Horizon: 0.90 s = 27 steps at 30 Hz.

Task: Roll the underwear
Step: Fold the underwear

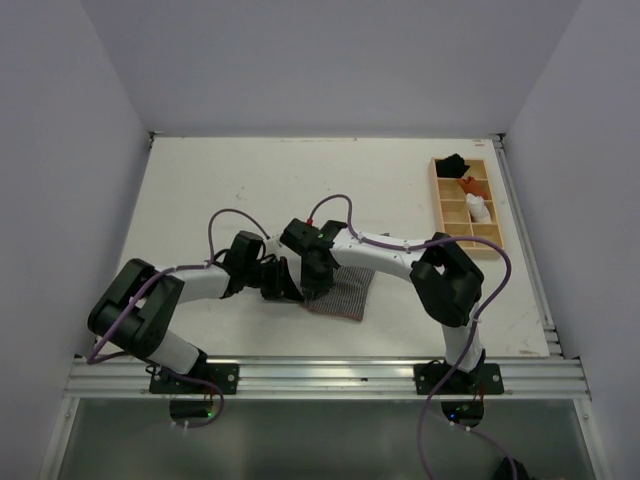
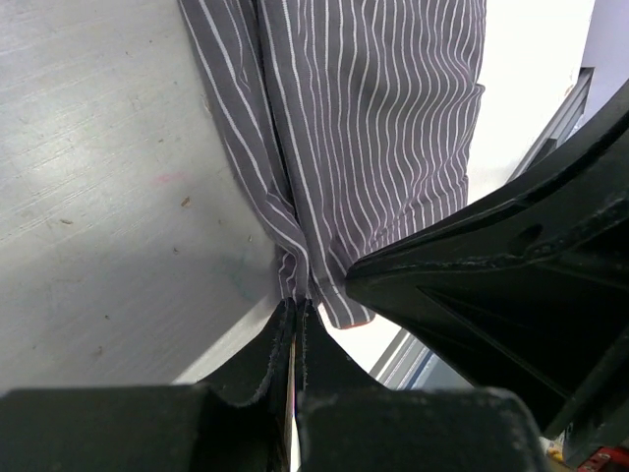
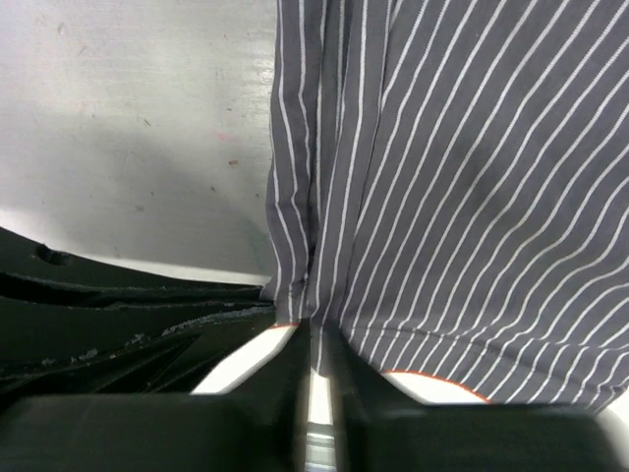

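The underwear point(image 1: 343, 296), grey with fine white stripes, lies on the table near the front edge, between the two arms. Both grippers meet at its left edge. My left gripper point(image 1: 291, 291) is shut on a pinched fold of the striped cloth point(image 2: 324, 147), its fingertips point(image 2: 295, 310) pressed together on the hem. My right gripper point(image 1: 316, 285) is slightly open at the same edge, a little further along; the cloth point(image 3: 462, 197) fans out beyond the tips point(image 3: 314, 329). The right gripper's black body point(image 2: 501, 285) crowds the left wrist view.
A wooden compartment tray point(image 1: 472, 205) stands at the back right, holding small black, orange and white bundles. Metal rails run along the table's right side point(image 1: 530, 260) and front edge point(image 1: 330, 375). White walls enclose the table.
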### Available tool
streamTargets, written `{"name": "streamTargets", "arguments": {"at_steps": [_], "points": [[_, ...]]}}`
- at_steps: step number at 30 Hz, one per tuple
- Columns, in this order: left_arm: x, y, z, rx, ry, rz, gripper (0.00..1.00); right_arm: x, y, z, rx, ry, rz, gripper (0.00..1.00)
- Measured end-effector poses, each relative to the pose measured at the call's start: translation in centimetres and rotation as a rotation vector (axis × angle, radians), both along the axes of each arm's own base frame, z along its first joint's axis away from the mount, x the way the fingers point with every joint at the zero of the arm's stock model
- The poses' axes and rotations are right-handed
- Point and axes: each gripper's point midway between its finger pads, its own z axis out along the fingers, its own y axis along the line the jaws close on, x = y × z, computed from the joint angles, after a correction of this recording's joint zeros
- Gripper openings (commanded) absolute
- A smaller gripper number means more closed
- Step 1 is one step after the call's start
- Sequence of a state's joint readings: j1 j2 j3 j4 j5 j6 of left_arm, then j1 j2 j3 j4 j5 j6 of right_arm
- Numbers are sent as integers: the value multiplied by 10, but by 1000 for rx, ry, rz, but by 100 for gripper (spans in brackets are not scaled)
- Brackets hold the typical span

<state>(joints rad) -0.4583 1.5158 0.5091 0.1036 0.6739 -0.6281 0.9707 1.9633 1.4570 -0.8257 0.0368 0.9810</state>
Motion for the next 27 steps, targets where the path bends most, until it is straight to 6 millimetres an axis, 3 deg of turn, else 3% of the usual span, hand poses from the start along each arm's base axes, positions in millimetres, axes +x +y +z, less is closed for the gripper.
{"name": "streamTargets", "arguments": {"at_steps": [3, 10, 14, 17, 27], "points": [[0, 0, -1, 1, 5, 0, 0, -2, -2, 0, -13, 3, -10, 28], [-1, 0, -1, 0, 6, -2, 0, -13, -6, -1, -51, 10, 3, 27], [-1, 0, -1, 0, 6, -2, 0, -16, -4, -3, -54, 12, 12, 16], [-1, 0, -1, 0, 6, -2, 0, -16, -2, -6, -60, 16, 12, 2], [-4, 2, -4, 4, 14, -1, 0, -10, 4, -5, -61, 6, 7, 0]]}}
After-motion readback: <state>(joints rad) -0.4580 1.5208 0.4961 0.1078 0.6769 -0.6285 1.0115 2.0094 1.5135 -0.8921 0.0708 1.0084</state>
